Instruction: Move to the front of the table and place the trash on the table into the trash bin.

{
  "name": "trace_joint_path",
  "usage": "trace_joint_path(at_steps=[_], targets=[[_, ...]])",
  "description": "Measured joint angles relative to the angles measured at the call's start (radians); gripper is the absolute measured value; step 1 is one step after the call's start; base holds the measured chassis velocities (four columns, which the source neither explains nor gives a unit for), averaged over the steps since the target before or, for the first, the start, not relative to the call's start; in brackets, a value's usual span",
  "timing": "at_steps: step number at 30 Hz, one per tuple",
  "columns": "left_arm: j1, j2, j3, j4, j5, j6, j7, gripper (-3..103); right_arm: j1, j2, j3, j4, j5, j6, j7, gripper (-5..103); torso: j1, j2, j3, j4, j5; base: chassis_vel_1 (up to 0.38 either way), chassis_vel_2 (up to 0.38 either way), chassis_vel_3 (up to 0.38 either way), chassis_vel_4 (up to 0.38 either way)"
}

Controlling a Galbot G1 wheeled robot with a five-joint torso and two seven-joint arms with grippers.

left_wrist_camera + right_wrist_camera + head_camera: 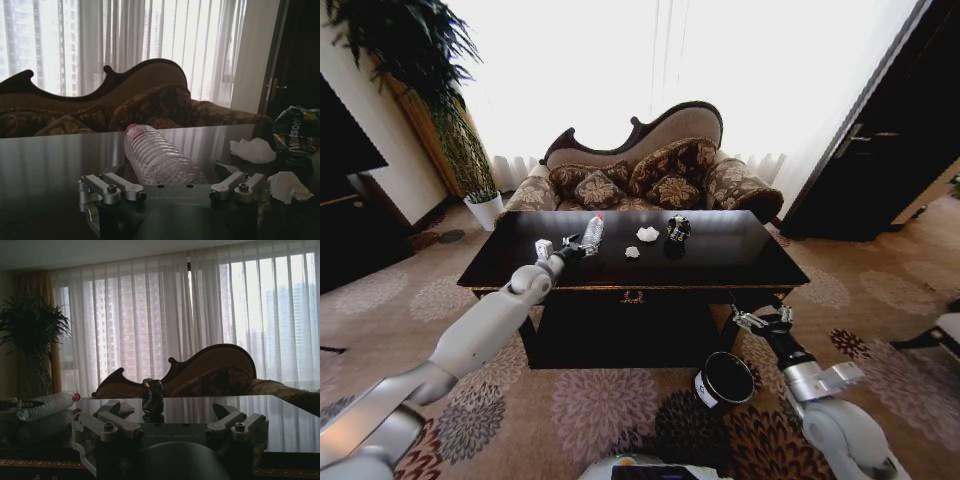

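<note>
Nearest the robot, on the carpet just before the counter's right front corner, stands the one trash bin (726,379), round and dark with a white label, and the right hand (761,320) hangs above and beside it, in front of the counter's front edge and a little higher than the top, jaws spread and holding nothing. Farther in, the left hand (574,245) reaches over the left part of the counter (720,262), its fingers parted on either side of the base end of the bottle (160,161) and not yet clenched on it. The trash counts four pieces: one clear ribbed bottle with a red cap lying on its side, cap pointing away; two white paper wads (647,234) close together near the middle; and one dark crumpled can (678,228) just right of them. The bottle looks empty, so light and thin-walled; it may roll on the glossy top and buckle under a hard squeeze, so the ribbed body is probably the surest hold. The wads seem soft and nearly weightless and should take a pinch anywhere. The can looks stiff, with a dented, uneven surface, best taken across its sides. Beyond the counter sits a patterned sofa (640,170).
</note>
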Motion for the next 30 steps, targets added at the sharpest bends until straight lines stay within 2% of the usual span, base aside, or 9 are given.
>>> trace_joint_path(at_steps=[18,19,23,25,27,30], targets=[[-0.047,-0.026,0.025,0.097,0.013,-0.020,0.024,98,-0.010,-0.012,0.005,0.017,0.000,0.001,-0.001,100,0.000,0.000,0.000,0.0000,0.0001,0.000,0.000,0.000,0.000],[-0.050,-0.030,0.028,0.104,0.018,-0.023,0.026,101,-0.008,-0.015,0.005,0.020,0.000,-0.002,0.001,100,0.000,0.000,0.000,0.0000,0.0001,0.000,0.000,0.000,0.000],[-0.054,-0.040,0.029,0.125,0.031,-0.030,0.030,94,-0.007,-0.016,0.005,0.032,0.001,-0.007,0.003,100,0.000,0.000,0.000,0.0000,0.0000,0.000,0.000,0.000,0.000],[-0.054,-0.042,0.031,0.128,0.042,-0.036,0.035,84,-0.012,-0.011,0.007,0.038,0.001,-0.008,0.004,100,0.000,0.000,0.000,0.0001,0.0000,0.000,0.000,0.000,0.000],[-0.053,-0.042,0.031,0.127,0.046,-0.039,0.035,84,-0.015,-0.009,0.008,0.038,0.001,-0.008,0.004,100,0.000,0.000,0.000,0.0000,0.0001,0.000,0.000,0.000,0.000],[-0.044,-0.043,0.030,0.117,0.051,-0.042,0.036,68,-0.022,0.002,0.010,0.042,0.001,-0.008,0.003,100,0.000,0.000,0.000,0.0000,0.0000,0.000,0.000,0.000,0.000]])
